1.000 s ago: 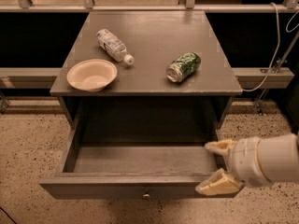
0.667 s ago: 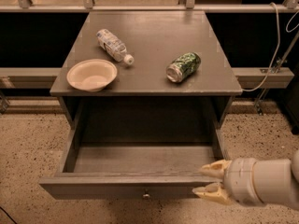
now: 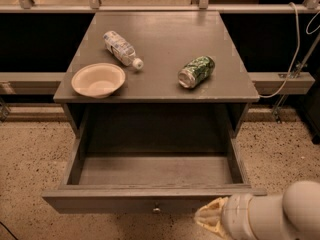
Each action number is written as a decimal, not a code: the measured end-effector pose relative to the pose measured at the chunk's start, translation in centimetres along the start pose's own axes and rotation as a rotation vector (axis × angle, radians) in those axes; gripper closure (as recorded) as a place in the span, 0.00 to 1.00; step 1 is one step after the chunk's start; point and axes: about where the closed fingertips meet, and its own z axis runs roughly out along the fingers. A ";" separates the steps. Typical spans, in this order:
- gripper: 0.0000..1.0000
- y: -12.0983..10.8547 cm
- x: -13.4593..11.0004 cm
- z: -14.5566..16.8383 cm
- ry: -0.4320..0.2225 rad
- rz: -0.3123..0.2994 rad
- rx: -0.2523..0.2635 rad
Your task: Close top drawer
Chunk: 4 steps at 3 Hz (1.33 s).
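Note:
The top drawer is a wide grey wooden drawer, pulled far out of the cabinet, and its inside is bare. Its flat front panel has a small round metal knob at centre. My gripper is at the lower right of the view. It sits in front of the front panel, just below the panel's right part and to the right of the knob. The white arm behind it runs off the right edge.
On the grey cabinet top lie a beige bowl at the front left, a plastic bottle on its side and a green can on its side. A white cable hangs at the right. Speckled floor surrounds the cabinet.
The gripper has moved down and outward, from the drawer's right front corner to a spot in front of and below the front panel. The drawer has not moved.

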 end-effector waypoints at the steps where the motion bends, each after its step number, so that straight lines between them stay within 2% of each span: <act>1: 1.00 2.0 0.4 3.1 0.048 0.013 -0.028; 2: 1.00 1.6 0.1 5.4 0.076 0.046 -0.012; 3: 1.00 1.6 -0.3 5.3 0.075 0.049 0.009; 4: 1.00 1.6 -0.6 4.8 0.067 0.022 0.074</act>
